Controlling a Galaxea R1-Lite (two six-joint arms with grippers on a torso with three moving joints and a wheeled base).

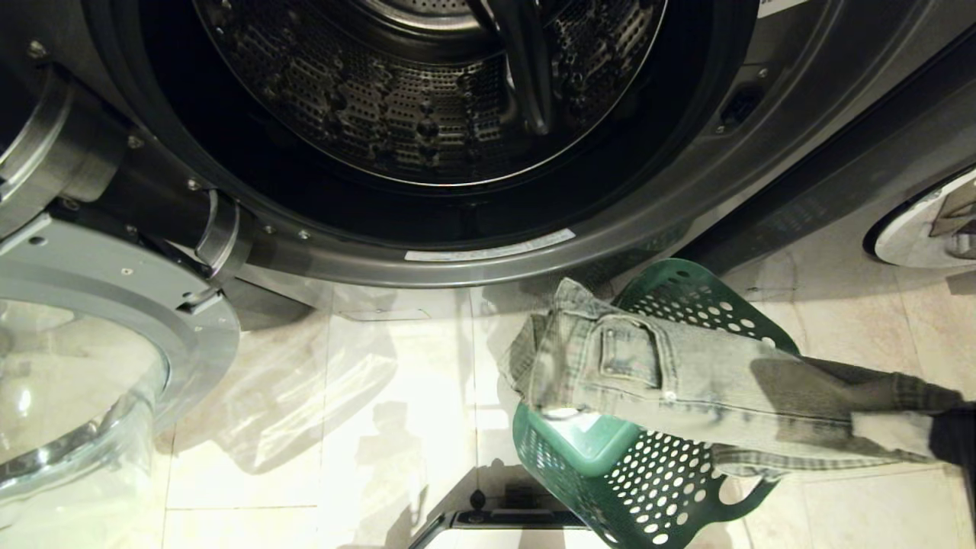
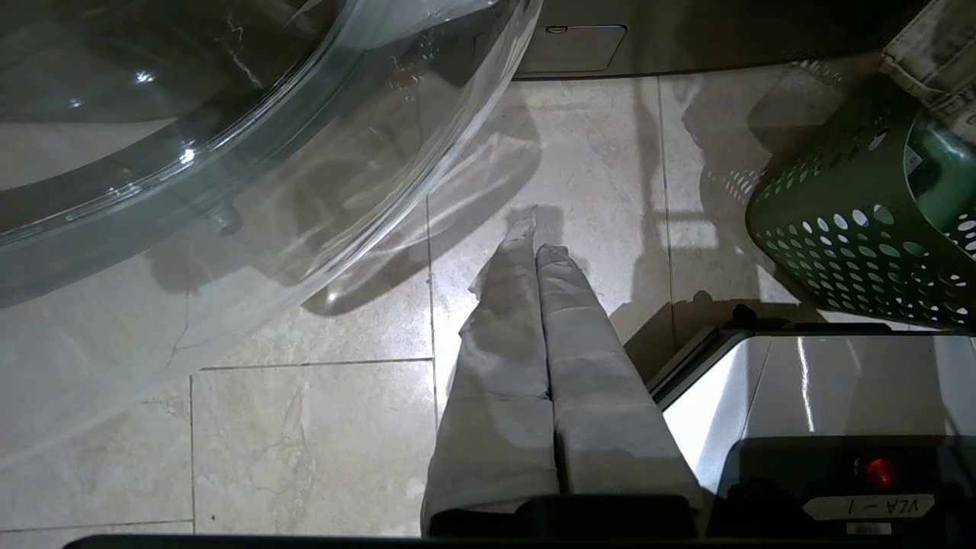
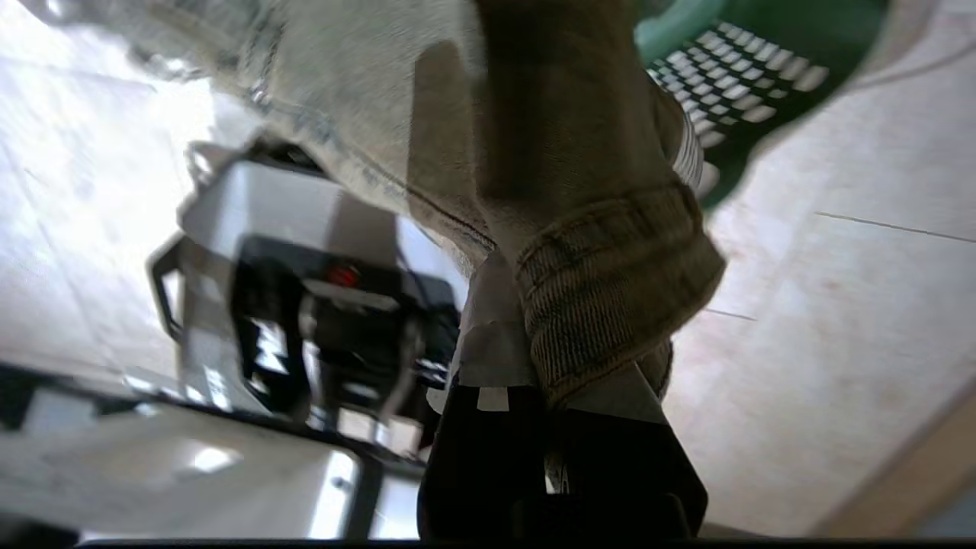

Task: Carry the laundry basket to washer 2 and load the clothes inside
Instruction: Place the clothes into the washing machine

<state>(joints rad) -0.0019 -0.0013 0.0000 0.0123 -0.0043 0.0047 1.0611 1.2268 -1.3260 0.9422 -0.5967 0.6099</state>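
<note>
A pair of pale washed jeans hangs stretched over the green perforated laundry basket, which stands on the tiled floor below the washer. My right gripper comes in from the right edge, shut on one leg's hem. In the right wrist view that gripper pinches the ribbed hem of the jeans, with the basket beyond. The washer's drum stands open and looks empty. My left gripper is shut and empty, parked low over the floor, with the basket off to its side.
The washer's round glass door is swung open at the left, and it also fills a corner of the left wrist view as curved door glass. A second machine's door shows at the far right. My own base sits beside the basket.
</note>
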